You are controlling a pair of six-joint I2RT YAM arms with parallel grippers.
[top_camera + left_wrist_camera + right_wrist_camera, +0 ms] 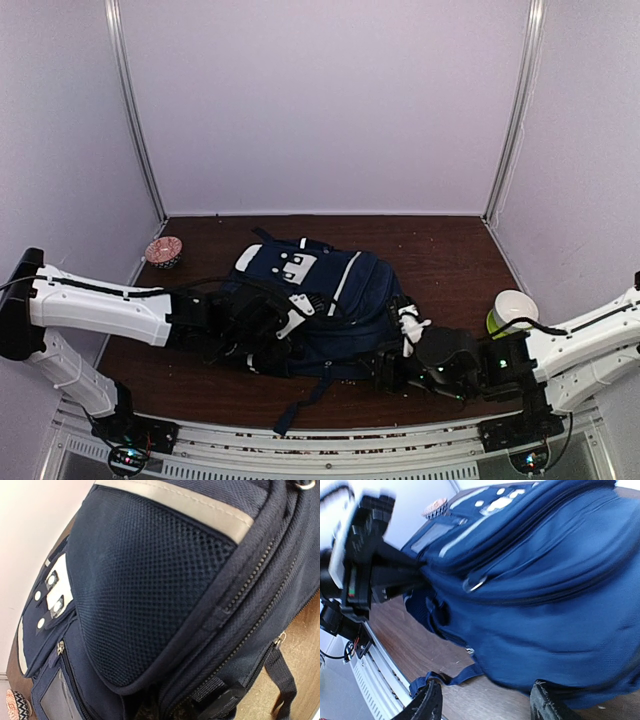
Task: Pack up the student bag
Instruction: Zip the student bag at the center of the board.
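The student bag (340,290), navy with white trim, lies flat in the middle of the table. In the left wrist view its mesh side pocket (150,580) fills the frame. My left gripper (262,340) is at the bag's near-left side. Its fingers are buried in gathered fabric, and it looks shut on the bag (160,712). My right gripper (378,368) is at the bag's near-right edge. Its jaws stand partly open and empty (485,705), low over the table, with the bag's side (545,605) just beyond them. A loose strap (447,676) lies near the left finger.
A small patterned bowl (163,250) sits at the far left of the table. A green and white cup (512,310) stands at the right, by my right arm. The white rail (330,452) runs along the near edge. Walls close in three sides.
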